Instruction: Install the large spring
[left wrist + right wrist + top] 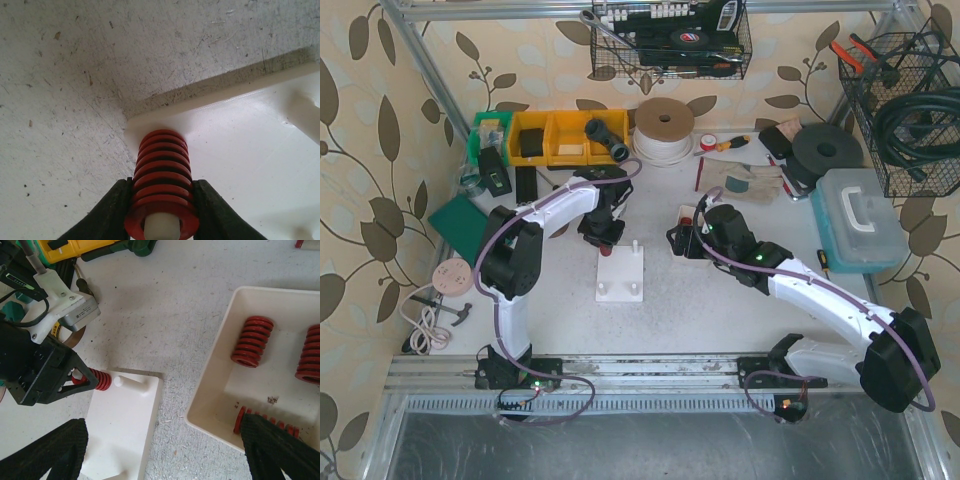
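The large spring [161, 170] is red and sits over a white peg [161, 227] at a far corner of the white base plate [240, 150]. My left gripper [162, 200] is opening around the large spring, one black finger against each side of its coils. From the right wrist view the same spring [100, 380] shows on the plate [125, 430] beside a bare peg [125, 382]. My right gripper [162, 440] hangs open over a white tray [227, 325], holding nothing. In the overhead view the left gripper [601, 232] stands at the plate's [620, 275] far edge.
The tray holds three more red springs [252, 340]. Yellow bins [565, 137], a tape roll [664, 128] and a black disc [827, 150] line the back. A blue case [860, 220] stands at the right, and wire baskets [910, 110] hang on the walls.
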Robot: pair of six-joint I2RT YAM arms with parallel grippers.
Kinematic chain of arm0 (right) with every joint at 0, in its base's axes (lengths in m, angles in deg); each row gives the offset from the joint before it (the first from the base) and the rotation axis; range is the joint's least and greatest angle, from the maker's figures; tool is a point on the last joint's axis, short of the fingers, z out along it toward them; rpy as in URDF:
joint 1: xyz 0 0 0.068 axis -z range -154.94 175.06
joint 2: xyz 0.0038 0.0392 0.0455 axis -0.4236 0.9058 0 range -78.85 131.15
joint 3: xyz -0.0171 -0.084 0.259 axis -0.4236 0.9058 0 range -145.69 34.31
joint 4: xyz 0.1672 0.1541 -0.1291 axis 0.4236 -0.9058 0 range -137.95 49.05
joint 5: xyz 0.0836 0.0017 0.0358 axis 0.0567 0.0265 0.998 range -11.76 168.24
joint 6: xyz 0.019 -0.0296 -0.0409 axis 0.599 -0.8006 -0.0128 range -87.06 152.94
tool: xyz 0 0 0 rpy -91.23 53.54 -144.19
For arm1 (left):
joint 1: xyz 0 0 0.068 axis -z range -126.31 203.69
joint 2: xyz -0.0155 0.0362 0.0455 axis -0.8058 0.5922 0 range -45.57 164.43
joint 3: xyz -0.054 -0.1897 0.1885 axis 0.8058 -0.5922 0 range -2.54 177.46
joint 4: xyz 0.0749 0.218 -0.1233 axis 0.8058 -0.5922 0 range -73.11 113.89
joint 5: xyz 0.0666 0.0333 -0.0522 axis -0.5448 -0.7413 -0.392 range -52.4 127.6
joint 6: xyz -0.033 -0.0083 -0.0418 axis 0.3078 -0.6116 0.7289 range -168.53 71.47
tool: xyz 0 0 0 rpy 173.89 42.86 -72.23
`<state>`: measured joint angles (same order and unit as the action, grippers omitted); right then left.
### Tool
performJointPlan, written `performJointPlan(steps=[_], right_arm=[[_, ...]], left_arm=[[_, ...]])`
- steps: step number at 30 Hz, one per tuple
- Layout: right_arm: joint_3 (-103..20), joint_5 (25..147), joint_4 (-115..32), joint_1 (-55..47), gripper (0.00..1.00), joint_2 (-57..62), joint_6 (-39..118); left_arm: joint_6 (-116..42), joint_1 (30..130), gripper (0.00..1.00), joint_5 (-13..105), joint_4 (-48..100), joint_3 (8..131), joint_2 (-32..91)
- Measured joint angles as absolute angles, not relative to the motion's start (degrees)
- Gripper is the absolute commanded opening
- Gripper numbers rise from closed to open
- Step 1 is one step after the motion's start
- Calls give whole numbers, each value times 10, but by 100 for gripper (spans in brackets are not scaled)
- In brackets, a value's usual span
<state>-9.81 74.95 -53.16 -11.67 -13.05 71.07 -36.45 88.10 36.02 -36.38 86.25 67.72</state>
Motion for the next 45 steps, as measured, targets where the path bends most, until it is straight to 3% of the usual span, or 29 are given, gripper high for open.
performJointPlan(steps=[6,11,14,29,40,45], right_arm=[[-98,751,-532,-116,84,-130,711],[-98,753,-531,-116,84,-130,710],[-97,753,-531,-116,84,-130,711],[-95,755,-528,-116,84,-131,711],[-93,760,-530,-99,84,-136,724],[-92,766,-542,-86,82,-136,735]], left_arm=[[-362,878,47,360,-360,863,677],[-360,878,68,361,-358,863,677],[-360,878,74,362,-354,863,674],[-353,878,79,325,-354,884,603],[-273,835,83,395,-132,632,263],[-231,804,79,454,-80,600,235]])
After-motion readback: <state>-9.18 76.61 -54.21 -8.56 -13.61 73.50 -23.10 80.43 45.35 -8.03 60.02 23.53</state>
